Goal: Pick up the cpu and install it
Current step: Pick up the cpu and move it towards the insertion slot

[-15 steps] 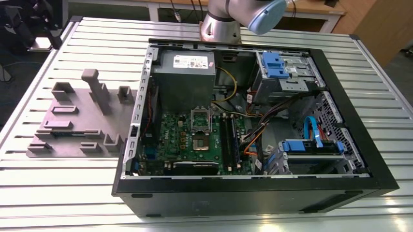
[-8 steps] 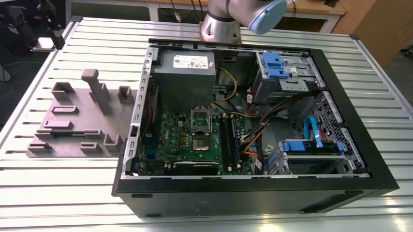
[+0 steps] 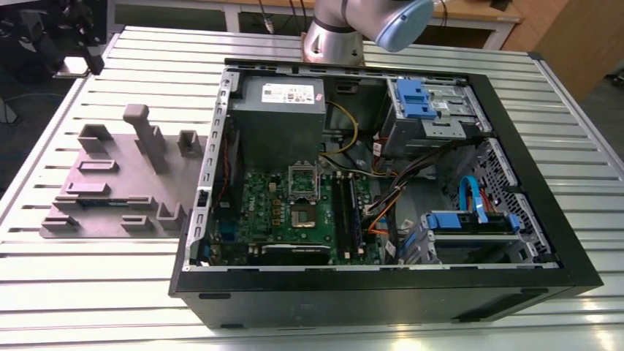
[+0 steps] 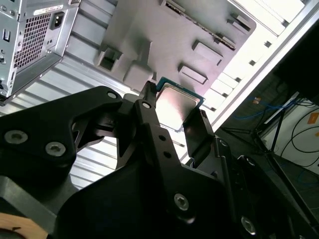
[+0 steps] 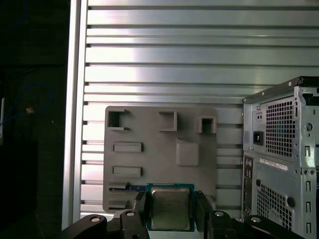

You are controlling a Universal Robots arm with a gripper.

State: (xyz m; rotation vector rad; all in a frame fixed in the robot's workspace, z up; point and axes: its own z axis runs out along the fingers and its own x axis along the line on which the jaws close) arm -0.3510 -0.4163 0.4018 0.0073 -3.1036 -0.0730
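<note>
The fingers (image 4: 149, 117) grip the cpu (image 4: 177, 104), partly hiding its edges.

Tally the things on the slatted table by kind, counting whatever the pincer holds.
computer case: 1
grey tray: 1
chip, held in the pincer: 1
Total: 3

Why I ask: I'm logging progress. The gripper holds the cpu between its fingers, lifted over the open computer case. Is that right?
Not quite. The gripper does hold the cpu between its fingers, but lifted over the grey fixture tray, not over the computer case, which stands beside the tray. The first wrist view shows it.
</note>
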